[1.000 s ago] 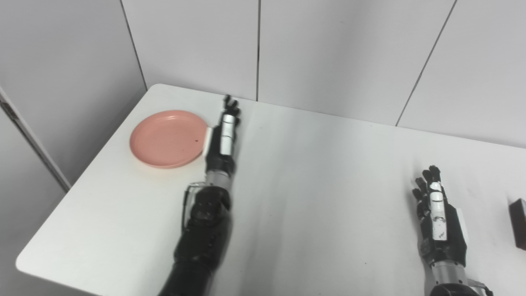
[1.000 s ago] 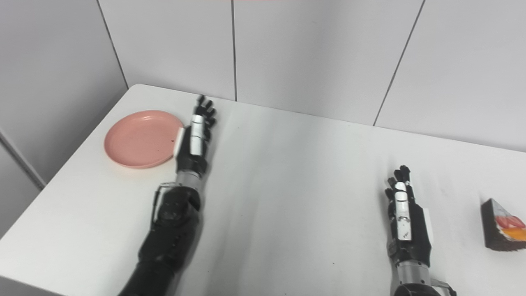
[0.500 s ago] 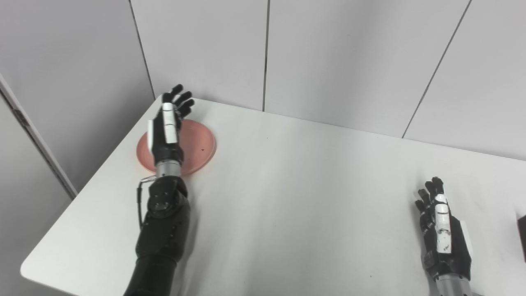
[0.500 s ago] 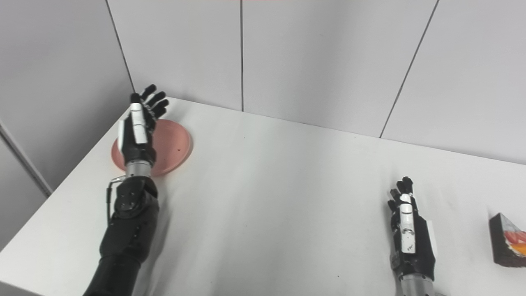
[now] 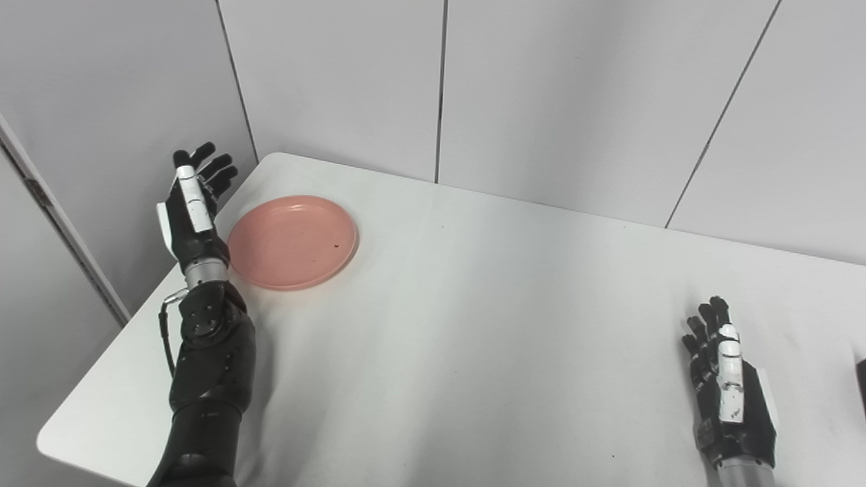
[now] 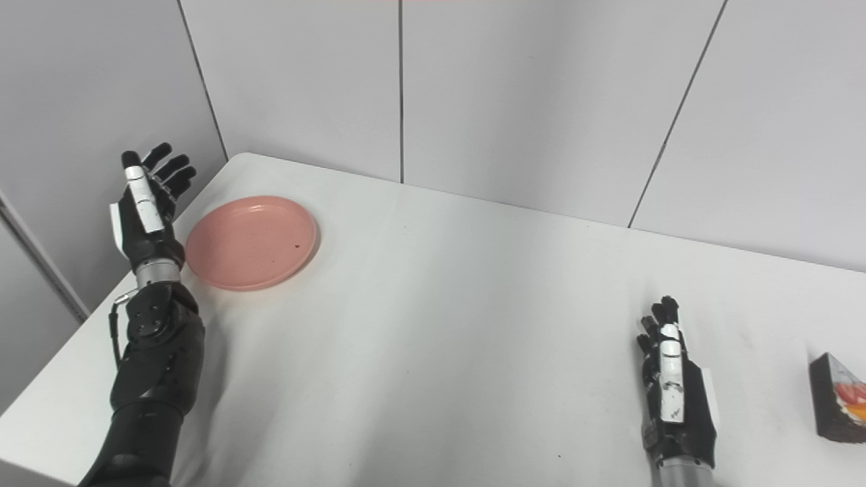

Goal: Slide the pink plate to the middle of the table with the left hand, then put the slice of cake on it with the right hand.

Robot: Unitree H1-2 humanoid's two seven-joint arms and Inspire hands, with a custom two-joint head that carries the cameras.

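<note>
A pink plate [image 5: 292, 241] lies flat near the far left corner of the white table [image 5: 473, 325]. My left hand [image 5: 193, 210] is open and raised, just left of the plate at the table's left edge, not touching it. My right hand [image 6: 673, 392] is open and empty, low over the table at the near right. A slice of cake [image 6: 837, 398] with dark sides and red and orange topping stands at the right edge of the right eye view, to the right of my right hand.
Grey wall panels [image 5: 555, 88] rise behind the table's far edge. The table's left edge drops off beside my left forearm [image 5: 206, 365]. A small dark speck [image 5: 336, 246] sits on the plate.
My left hand has swung from the plate's right side, over the plate, to its left side. The plate has stayed put. The right hand has hardly moved. The camera has shifted slightly.
</note>
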